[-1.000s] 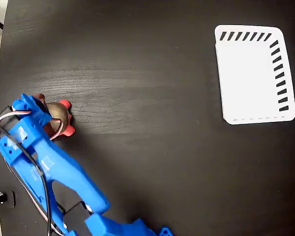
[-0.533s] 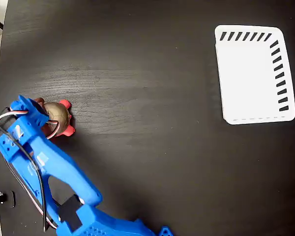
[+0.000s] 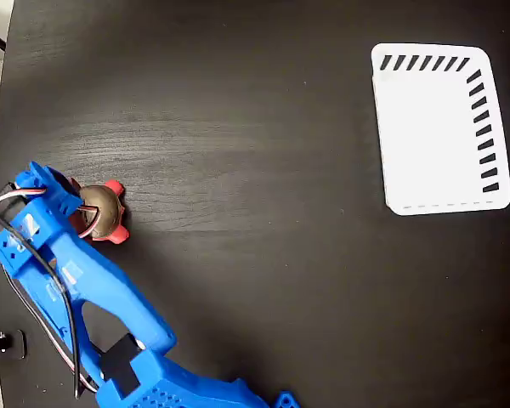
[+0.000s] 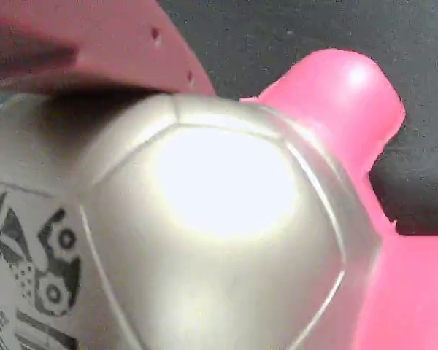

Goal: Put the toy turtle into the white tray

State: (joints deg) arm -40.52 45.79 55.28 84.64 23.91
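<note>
One blue arm [image 3: 93, 297] is in play, stretching from the bottom edge of the fixed view up towards ten o'clock, and its gripper [image 3: 78, 206] sits right on the turtle [image 3: 102, 211] at the far left of the black table [image 3: 255, 212]. Turtle's at about nine o'clock on the table, gold-tan shell catching the light, one red limb poking out at twelve o'clock of the shell and another at five o'clock. The blue head of the arm covers the turtle's left side, so from up here I cannot tell whether the fingers are clamped on it or merely around it.

Over to the wrist view: the shell [image 4: 204, 240] fills nearly the whole picture, shiny and faceted, with a bright glare spot in the middle and a printed mark [image 4: 25, 270] at eight o'clock. A pink-red limb [image 4: 336, 102] juts out at two o'clock. A reddish finger [image 4: 95, 44] lies across the top left, right against the shell's upper edge. The other finger isn't visible, so the grip stays unconfirmed.

Meanwhile the tray [image 3: 439, 127] lies well apart at two o'clock in the fixed view, white, dark slanted slots along its top and right edges. Turtle and tray are on opposite sides of the table.
</note>
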